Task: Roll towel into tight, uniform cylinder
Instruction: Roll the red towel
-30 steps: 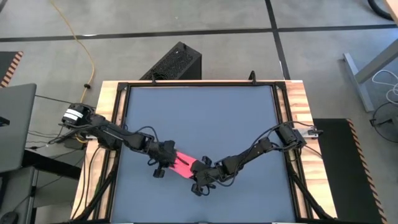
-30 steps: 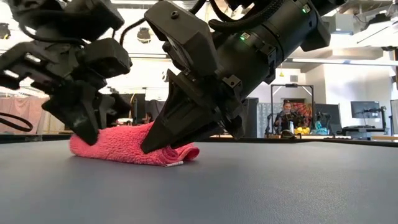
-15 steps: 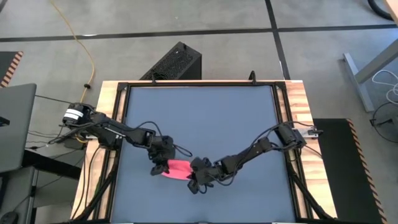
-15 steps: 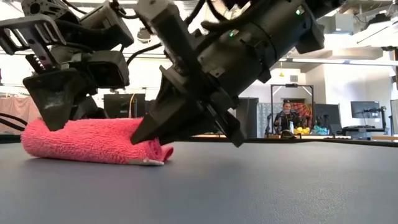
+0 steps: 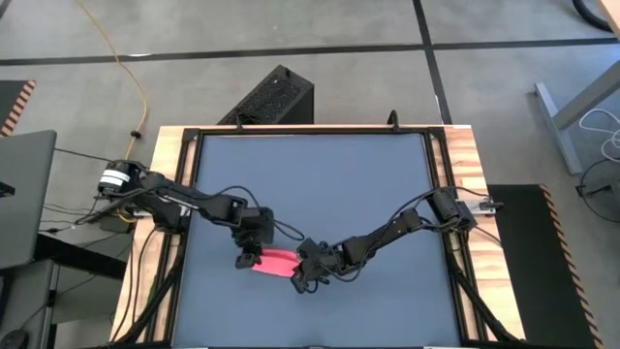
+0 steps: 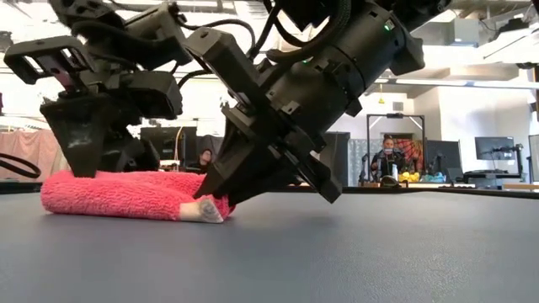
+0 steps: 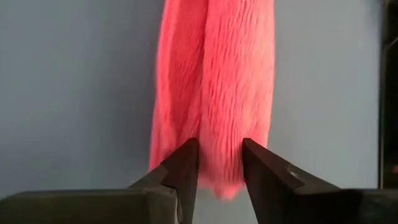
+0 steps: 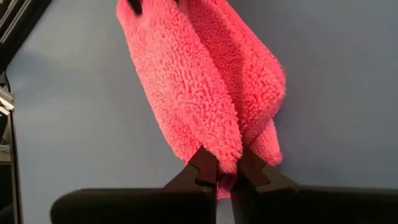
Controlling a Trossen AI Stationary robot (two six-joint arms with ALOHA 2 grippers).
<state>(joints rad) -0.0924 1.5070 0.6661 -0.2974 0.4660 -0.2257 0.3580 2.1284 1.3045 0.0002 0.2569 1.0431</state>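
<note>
Near the table's (image 5: 310, 170) middle, a little toward 7, lies the towel (image 5: 276, 262), a short pink bundle flat on the dark top. Its long axis runs across the table from 9 to 3 o'clock, dipping slightly toward 4. Each arm has one end: the left gripper (image 5: 248, 254) stands at the 9 o'clock end, the right gripper (image 5: 302, 278) at the 4 o'clock end, so neither is nearer; the cloth spans the gap between them.

The right gripper is clenched on the towel's end: in its wrist view the two fingers (image 8: 202, 165) pinch a fold of pile between them, and the towel (image 8: 199, 87) stretches straight away from them. The left gripper has its fingers (image 7: 183, 171) parted, one either side of the towel's (image 7: 211, 93) end, with pink showing in the gap; they straddle it without squeezing, so I judge it let go rather than held.

Any further rolling turns on that shared axis: both wrists would have to turn about the towel's length together.

From table height the towel (image 6: 126, 194) looks like a flattened fold, not yet a round cylinder, with a pale bit at the end under the right gripper (image 6: 221, 200), probably the tag. How many layers are wound inside cannot be made out, and the left gripper (image 6: 84, 164) hides the far end's top.
</note>
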